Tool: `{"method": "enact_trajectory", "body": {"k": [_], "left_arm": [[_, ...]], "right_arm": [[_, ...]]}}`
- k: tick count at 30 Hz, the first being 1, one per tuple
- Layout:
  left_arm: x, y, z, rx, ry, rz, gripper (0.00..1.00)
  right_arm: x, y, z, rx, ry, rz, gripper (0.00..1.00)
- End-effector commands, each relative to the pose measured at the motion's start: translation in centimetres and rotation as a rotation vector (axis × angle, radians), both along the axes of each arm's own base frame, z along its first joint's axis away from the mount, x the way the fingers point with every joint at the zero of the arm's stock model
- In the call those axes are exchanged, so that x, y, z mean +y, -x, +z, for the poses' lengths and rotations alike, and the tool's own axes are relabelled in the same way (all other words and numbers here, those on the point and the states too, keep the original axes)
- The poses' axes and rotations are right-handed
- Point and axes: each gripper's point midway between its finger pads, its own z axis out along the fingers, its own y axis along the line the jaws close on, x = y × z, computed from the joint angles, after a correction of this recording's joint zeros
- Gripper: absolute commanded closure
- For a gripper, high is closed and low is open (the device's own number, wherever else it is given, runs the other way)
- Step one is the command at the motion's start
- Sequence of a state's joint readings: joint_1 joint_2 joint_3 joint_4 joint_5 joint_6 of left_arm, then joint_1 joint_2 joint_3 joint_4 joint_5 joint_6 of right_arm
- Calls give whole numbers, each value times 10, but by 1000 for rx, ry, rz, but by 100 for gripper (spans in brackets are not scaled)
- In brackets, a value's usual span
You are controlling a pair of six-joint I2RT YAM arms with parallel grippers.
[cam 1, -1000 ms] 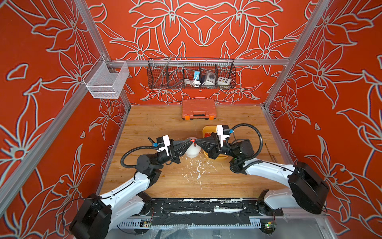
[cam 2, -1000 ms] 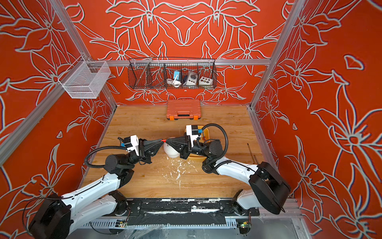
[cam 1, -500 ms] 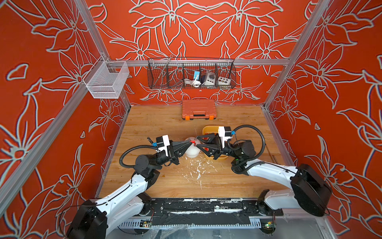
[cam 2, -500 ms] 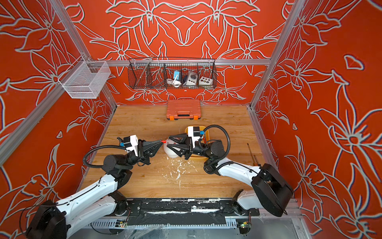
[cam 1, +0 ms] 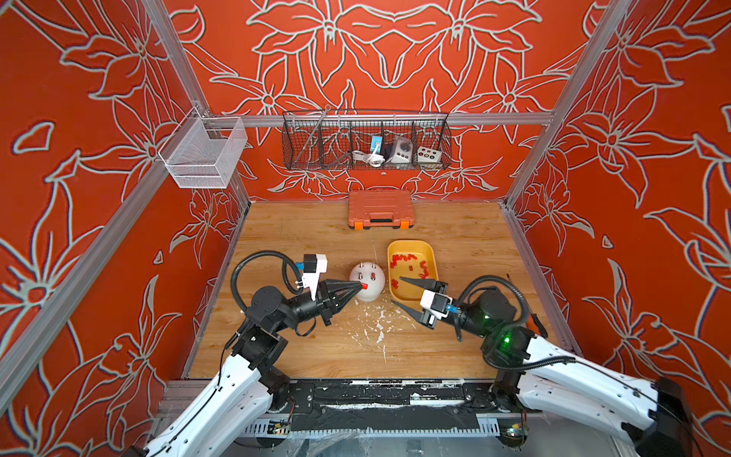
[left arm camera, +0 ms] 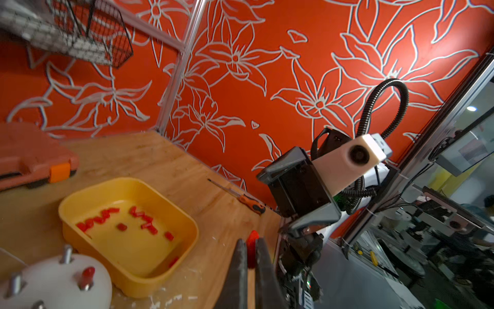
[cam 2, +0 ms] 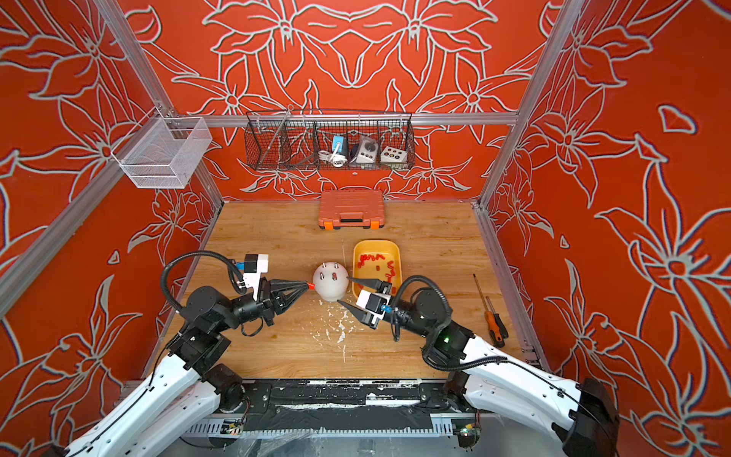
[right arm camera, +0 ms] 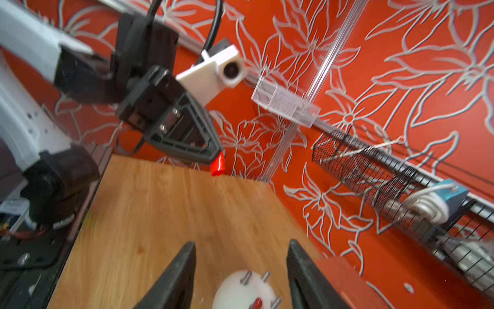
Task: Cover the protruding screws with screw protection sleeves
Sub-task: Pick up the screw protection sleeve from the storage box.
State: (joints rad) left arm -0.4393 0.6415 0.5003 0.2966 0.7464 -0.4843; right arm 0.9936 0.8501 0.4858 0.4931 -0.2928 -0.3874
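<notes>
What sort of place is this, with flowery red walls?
Probably a robot test booth: left arm and right arm at a wooden table, a tool case, a wire basket.

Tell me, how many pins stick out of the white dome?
4 on the white dome: first bare pin, second bare pin, third bare pin at the frame's edge, and a red-capped pin.

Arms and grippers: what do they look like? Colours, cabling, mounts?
White lower links, black joints and wrists on left arm and right arm. Black, tapered, pointed fingers on left gripper and right gripper. Each wrist carries a white camera block with a blue plug and a black corrugated cable. Right arm shows a green light.
</notes>
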Motion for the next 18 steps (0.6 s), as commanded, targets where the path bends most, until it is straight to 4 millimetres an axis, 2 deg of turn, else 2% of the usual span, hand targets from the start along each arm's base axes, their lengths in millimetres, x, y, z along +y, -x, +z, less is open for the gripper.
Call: {"method": "enact_trajectory", "body": {"k": [1, 4, 7, 12, 18], "left_arm": [[-9, 17, -23, 148, -60, -141, 100], [-12, 21, -25, 140, -72, -175, 100], [-12, 24, -23, 126, -72, -189, 100], [-12, 25, -25, 114, -77, -199, 100], [-12, 23, -27, 111, -85, -192, 100]], "right_arm": [[8, -5, -34, -87, 137, -49, 44], [8, -11, -26, -45, 44, -89, 45], [8, -9, -20, -26, -12, -78, 46], [20, 1, -18, 49, -38, 12, 55], [33, 16, -10, 88, -54, 129, 55]]}}
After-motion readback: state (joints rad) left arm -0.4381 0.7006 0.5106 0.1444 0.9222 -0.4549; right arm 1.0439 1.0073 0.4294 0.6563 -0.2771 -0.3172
